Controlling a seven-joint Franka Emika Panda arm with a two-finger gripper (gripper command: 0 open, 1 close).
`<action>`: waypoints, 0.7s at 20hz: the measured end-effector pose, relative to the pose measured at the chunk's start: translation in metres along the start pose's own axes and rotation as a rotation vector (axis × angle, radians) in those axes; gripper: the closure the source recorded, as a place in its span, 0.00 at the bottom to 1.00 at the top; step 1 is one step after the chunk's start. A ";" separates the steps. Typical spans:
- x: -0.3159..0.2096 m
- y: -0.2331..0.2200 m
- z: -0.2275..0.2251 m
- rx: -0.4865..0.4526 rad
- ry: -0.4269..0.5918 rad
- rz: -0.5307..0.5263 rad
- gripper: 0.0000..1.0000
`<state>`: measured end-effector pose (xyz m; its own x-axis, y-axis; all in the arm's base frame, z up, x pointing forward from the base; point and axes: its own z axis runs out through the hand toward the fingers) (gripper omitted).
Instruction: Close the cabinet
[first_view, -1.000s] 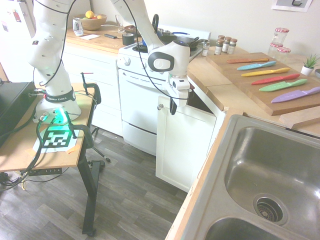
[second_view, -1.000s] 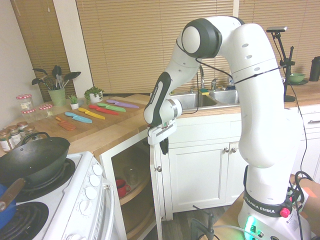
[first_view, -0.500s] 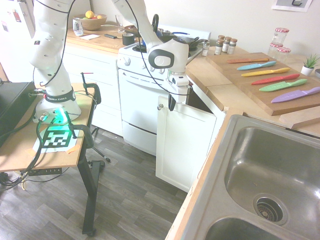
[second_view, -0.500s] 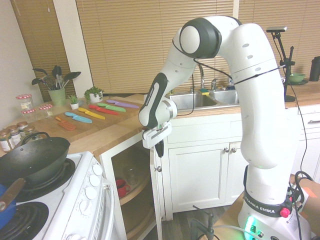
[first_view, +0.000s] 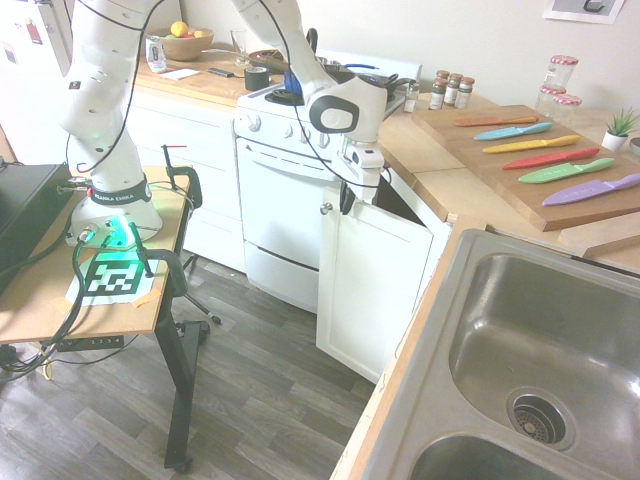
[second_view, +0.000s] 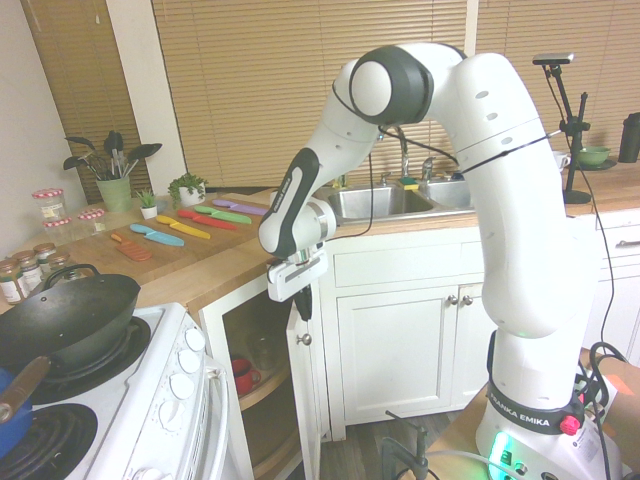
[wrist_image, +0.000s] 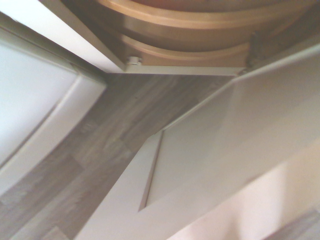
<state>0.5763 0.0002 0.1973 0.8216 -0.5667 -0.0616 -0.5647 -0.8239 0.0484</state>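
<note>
gripper (first_view: 347, 203) at top edge of cabinet door (first_view: 365, 290) beside the oven (first_view: 275, 215), fingers look closed, holding nothing. door partly swung in, dark gap to the frame remains; closing unfinished.

The white cabinet (first_view: 372, 290) is standing partly open.
Its tall plain door (second_view: 303, 400) is swinging out a little from the frame (a small round silver knob (first_view: 326, 208) is sitting near the top corner), and round wooden shelves (wrist_image: 200, 30) are showing inside.

Wooden countertop (first_view: 455, 190) bears a cutting board (first_view: 530, 190) with colored knives (first_view: 565, 170).
</note>
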 end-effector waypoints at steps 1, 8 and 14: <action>0.001 -0.010 -0.001 0.001 -0.002 -0.004 1.00; -0.004 -0.099 -0.061 0.020 0.031 -0.017 1.00; 0.002 -0.072 -0.050 0.009 0.017 0.034 1.00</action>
<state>0.6224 0.0591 0.2431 0.8030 -0.5944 -0.0432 -0.5931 -0.8041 0.0411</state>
